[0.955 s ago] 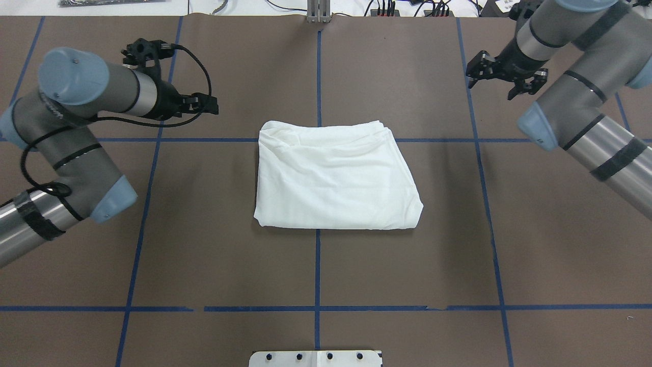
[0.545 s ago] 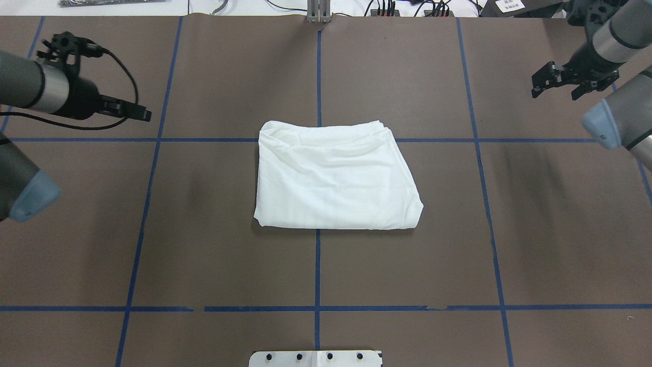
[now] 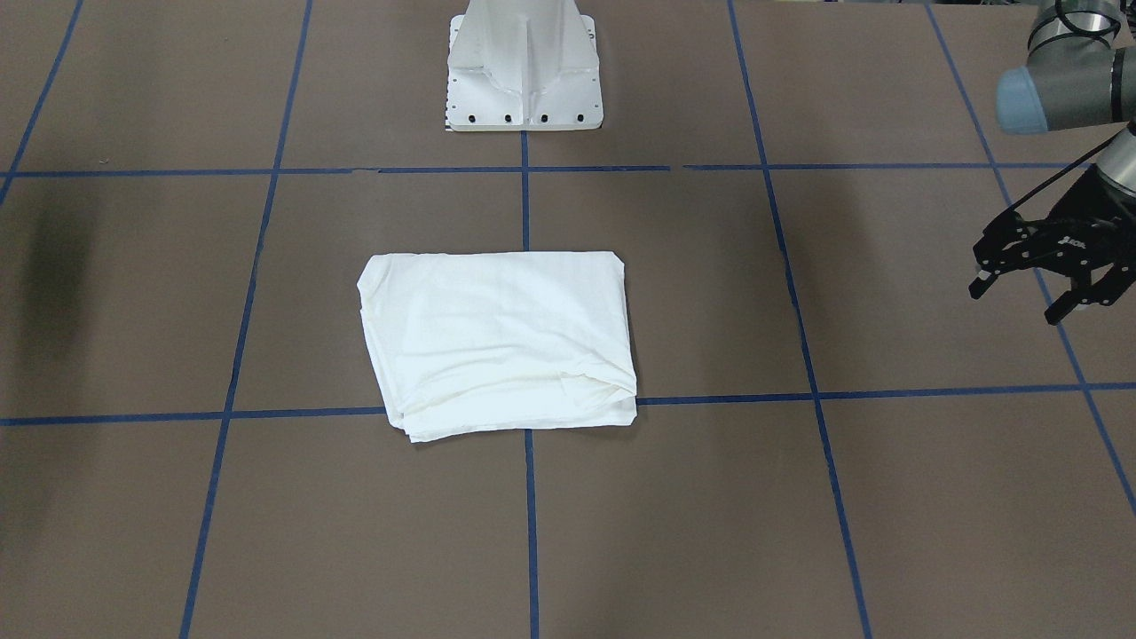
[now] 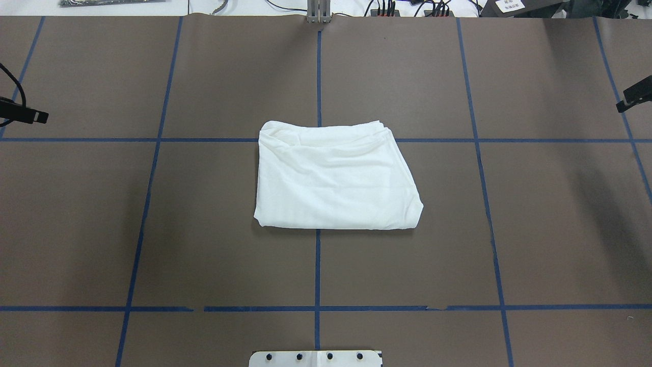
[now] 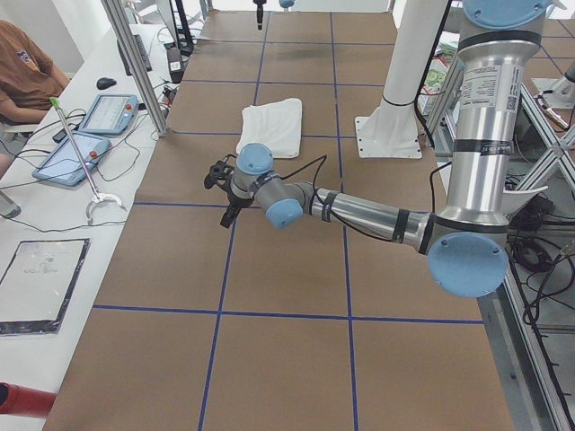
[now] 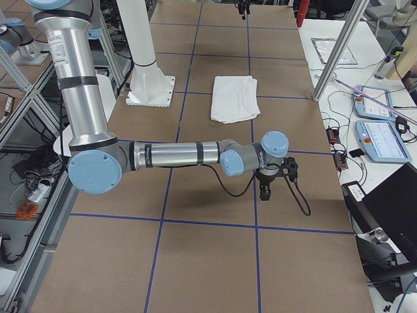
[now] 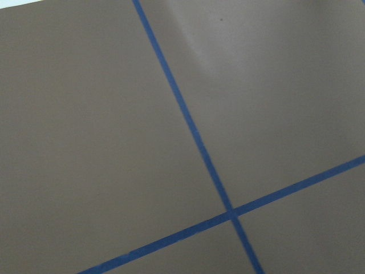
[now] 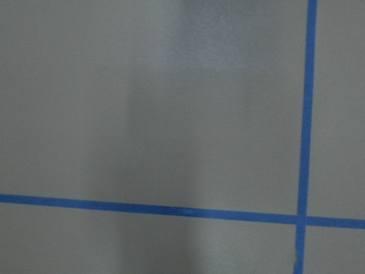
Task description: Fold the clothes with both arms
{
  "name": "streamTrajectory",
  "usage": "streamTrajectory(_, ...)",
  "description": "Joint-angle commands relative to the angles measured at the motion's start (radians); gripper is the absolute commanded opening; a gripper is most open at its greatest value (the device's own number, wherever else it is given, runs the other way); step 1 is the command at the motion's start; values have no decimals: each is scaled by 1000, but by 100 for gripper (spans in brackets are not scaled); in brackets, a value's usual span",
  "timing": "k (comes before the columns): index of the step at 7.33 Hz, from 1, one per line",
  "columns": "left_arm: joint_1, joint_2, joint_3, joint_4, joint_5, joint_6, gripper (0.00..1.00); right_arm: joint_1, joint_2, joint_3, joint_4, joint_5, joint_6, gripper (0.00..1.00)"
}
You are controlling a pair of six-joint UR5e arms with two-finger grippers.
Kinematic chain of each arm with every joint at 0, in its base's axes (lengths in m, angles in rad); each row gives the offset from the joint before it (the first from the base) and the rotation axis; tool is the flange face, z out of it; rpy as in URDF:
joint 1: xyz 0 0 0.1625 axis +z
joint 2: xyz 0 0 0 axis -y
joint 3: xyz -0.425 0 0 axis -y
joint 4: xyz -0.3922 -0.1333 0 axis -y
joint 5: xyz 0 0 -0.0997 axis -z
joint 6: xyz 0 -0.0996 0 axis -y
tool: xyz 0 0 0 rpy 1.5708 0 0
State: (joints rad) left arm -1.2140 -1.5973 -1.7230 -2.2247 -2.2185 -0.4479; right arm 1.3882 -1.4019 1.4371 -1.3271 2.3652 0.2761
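Folded white shirt (image 4: 333, 178) flat on table (image 4: 204, 229), between the two grippers, well apart from both, left gripper (image 3: 1016, 302) spread wide, holding nothing, right gripper (image 6: 267, 189) also spread wide, holding nothing

Cloth on matt paper
The white T-shirt (image 4: 333, 178) was soft, creased cloth on a matt, paper-like brown table cover (image 4: 204, 76); the blue tape lines (image 4: 317, 265) under it looked smooth, the pedestal base (image 3: 524, 71) near it was white painted metal, and the left arm (image 5: 359, 211), well apart from it, showed satin silver metal.
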Motion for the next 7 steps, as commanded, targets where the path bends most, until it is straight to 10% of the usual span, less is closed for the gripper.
streamTrajectory(1,-88,57,-32,10,-9,15,100,18,-35,-1,6,5,-34,100)
streamTrajectory(7,-107,43,6,162,-30,283,100,18,-54,12,8,-3,-34,100)
